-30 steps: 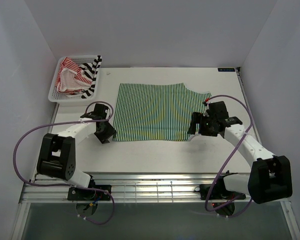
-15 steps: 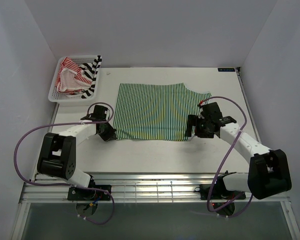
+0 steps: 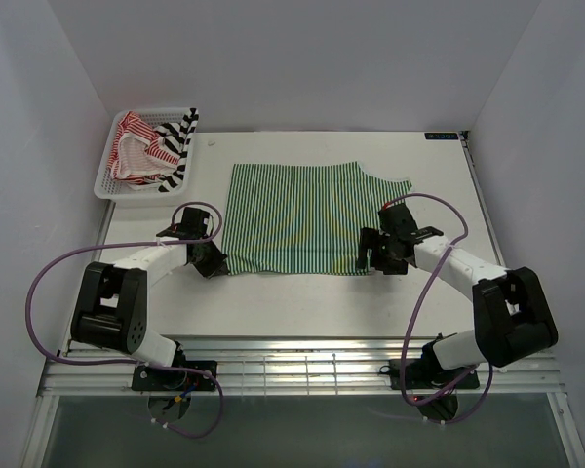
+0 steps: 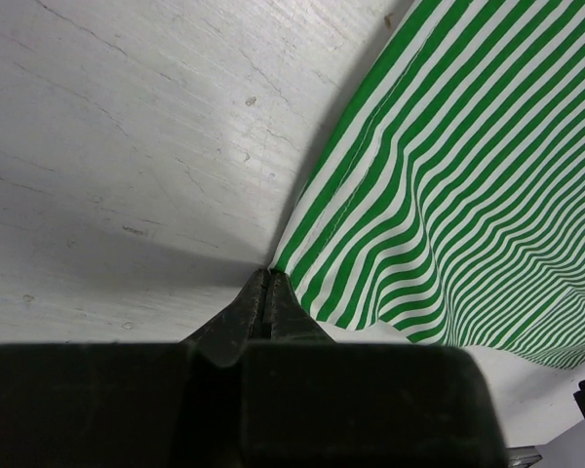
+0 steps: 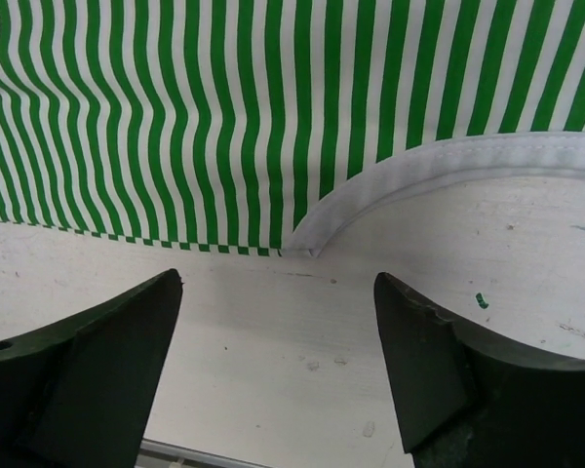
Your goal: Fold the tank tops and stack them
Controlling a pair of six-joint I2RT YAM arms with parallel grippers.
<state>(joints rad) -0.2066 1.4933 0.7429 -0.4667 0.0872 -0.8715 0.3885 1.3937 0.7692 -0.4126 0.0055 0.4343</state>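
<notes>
The green-and-white striped tank top (image 3: 297, 219) lies spread flat on the table. My left gripper (image 3: 219, 265) is at its near left corner. In the left wrist view that gripper (image 4: 268, 276) is shut on the very tip of the corner, and the cloth (image 4: 468, 166) rises slightly from there. My right gripper (image 3: 364, 258) is at the near right corner. Seen from the right wrist, it (image 5: 278, 278) is open over bare table, just short of the hem and white armhole binding (image 5: 419, 166). The red-and-white top (image 3: 132, 151) and black-and-white top (image 3: 178, 141) lie bunched in the basket.
The white mesh basket (image 3: 104, 185) stands at the back left corner of the table. White walls close in the back and both sides. Purple cables loop from each arm over the near table edge (image 3: 292, 336).
My left gripper has shut on the green top's near left corner. My right arm has moved left toward the near right corner, its jaws slightly narrower.
</notes>
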